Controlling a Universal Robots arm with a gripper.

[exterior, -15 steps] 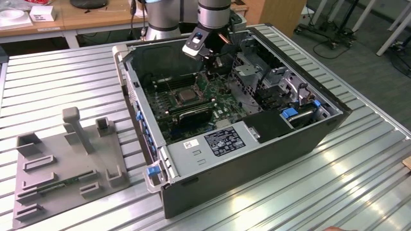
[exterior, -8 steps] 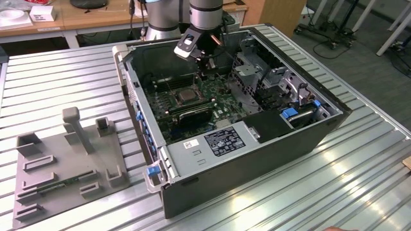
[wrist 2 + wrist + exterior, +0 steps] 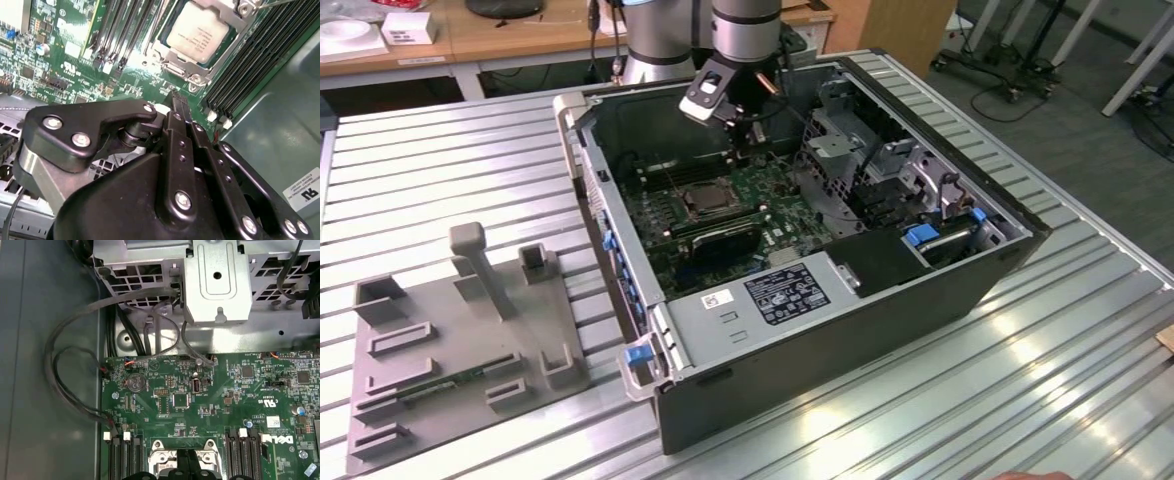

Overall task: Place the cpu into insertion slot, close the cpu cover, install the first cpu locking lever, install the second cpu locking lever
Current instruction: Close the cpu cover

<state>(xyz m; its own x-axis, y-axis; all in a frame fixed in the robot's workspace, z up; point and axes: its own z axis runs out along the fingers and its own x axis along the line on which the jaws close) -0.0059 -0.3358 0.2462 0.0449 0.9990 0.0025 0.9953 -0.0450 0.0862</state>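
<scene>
Cpu: the pale metallic chip lies flat and square in the insertion slot, face up, on the green motherboard.

Cpu cover: the silvery frame lies down around the chip's edges, and the chip's face shows through its cut-out centre.

Locking lever: a thin silvery rod passes the socket's corner; whether it is latched cannot be told.

Gripper: in the second wrist view the black gripper has its fingers drawn together at the tips with nothing between them. It hovers just beside the socket's end, apart from the chip. In the exterior view the gripper hangs inside the case, over the board.

Memory slots: long black slots flank the socket on both sides.

Motherboard: the green board lies below a grey metal bracket, with dark cables looping alongside.

Case: the open computer case lies on its side on a ribbed metal table.

Fixture: a grey holder tray sits well apart, at the exterior view's left.
</scene>
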